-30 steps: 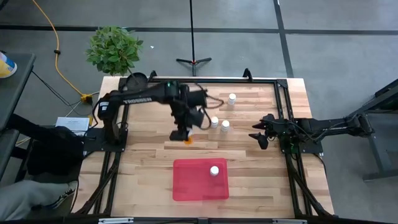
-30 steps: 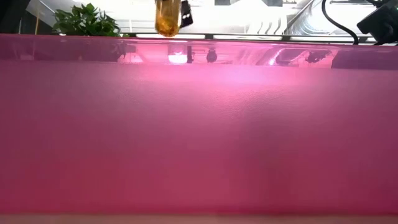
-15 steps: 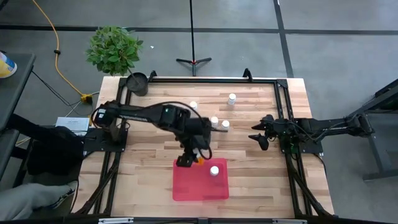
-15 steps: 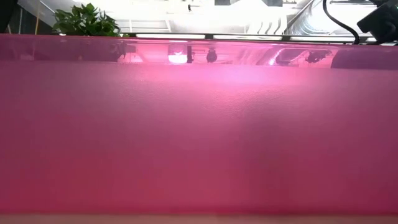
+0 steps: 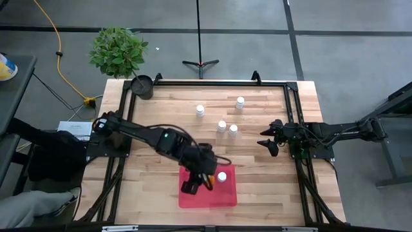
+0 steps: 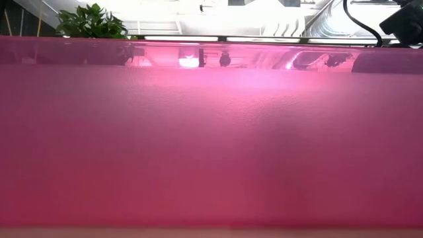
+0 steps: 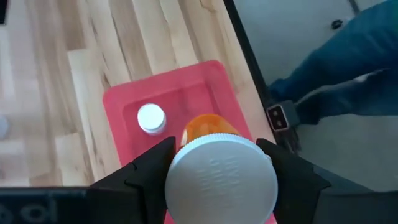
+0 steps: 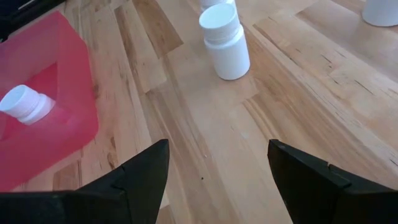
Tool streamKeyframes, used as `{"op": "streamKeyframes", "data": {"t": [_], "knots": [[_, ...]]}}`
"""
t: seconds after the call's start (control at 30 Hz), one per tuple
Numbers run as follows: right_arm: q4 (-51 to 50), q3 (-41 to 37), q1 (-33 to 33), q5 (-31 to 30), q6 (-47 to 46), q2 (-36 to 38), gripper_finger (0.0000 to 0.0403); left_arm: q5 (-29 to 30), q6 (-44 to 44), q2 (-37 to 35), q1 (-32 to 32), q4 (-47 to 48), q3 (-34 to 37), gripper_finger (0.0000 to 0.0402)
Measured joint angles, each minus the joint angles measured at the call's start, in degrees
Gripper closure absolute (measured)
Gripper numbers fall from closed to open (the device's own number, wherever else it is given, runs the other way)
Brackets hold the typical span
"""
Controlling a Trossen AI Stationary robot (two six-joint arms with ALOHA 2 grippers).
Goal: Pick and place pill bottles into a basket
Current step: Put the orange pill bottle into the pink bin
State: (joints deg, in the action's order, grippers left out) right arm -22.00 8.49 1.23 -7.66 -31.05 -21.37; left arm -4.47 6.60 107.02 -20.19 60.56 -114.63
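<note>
My left gripper (image 5: 192,185) is over the flat red basket (image 5: 206,198) near the table's front and is shut on the orange-bodied pill bottle (image 7: 208,127). The bottle's white cap (image 7: 221,181) faces the wrist camera. One white bottle (image 5: 222,176) stands in the basket, and it also shows in the left wrist view (image 7: 151,117). Several white bottles stand on their bases on the wood farther back, among them a pair (image 5: 227,127) and one bottle (image 5: 200,110). My right gripper (image 5: 267,143) is open and empty at the table's right. The basket's wall (image 6: 211,132) fills the low view. My left gripper pinches the orange bottle between its two fingers (image 7: 149,171), one on each side of the bottle at its white cap end (image 7: 186,155). The fingers point down from above. The bottle stands cap up in the hold, over the basket's floor. Its base is well clear of the floor.
A small dark round pot (image 5: 142,86) stands at the far left corner, with a potted plant (image 5: 118,50) beyond it. Black frame rails (image 5: 293,116) run along the table's sides. A person's leg (image 7: 348,74) shows beyond the table's edge.
My left gripper has gone from the middle of the table toward the near edge and a little to the right, carrying the orange bottle. It now hangs over the red basket beside the white bottle. The orange bottle has left the low view.
</note>
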Motion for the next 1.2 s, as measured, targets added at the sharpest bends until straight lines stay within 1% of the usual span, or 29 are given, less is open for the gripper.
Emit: {"op": "streamKeyframes", "data": {"t": [0.07,0.17,0.33,0.4,0.53,0.7,0.83,1.03,1.1,1.2], "knots": [[0.0,0.0,0.0,0.0,0.0,0.0,0.0139,2.3,1.0,0.2,-1.1,-0.7,0.0,0.0155],[0.0,0.0,0.0,0.0,0.0,0.0,0.0139,3.6,3.0,1.1,-1.7,-1.2,0.1,0.0172],[0.4,0.0,0.0,-0.4,0.2,0.0,0.0139,4.5,5.7,4.4,-2.2,-3.3,0.0,0.0172],[0.4,0.0,0.0,-0.3,0.0,0.1,0.0139,4.3,6.6,6.1,-2.3,-5.5,0.0,0.0163],[0.7,0.0,0.0,-0.2,0.1,0.0,0.0139,4.2,7.1,9.7,-2.3,-5.3,0.1,0.0149],[0.8,0.0,0.0,0.4,0.4,0.0,0.0139,3.9,8.7,14.2,-2.2,-5.5,0.1,0.0172],[0.7,0.0,0.0,0.8,0.6,0.0,0.0139,3.2,10.1,17.3,-1.9,-6.8,0.1,0.0173],[0.4,0.0,0.0,1.2,1.4,0.0,0.0139,3.4,10.4,19.6,-1.2,-9.0,0.1,0.0142],[0.4,0.0,0.0,1.2,1.5,0.0,0.0139,3.8,10.6,19.8,-1.1,-8.9,0.1,0.0145],[0.4,0.0,0.0,1.2,1.5,0.0,0.0139,3.8,10.8,19.8,-0.4,-10.9,0.0,0.0165]]}}
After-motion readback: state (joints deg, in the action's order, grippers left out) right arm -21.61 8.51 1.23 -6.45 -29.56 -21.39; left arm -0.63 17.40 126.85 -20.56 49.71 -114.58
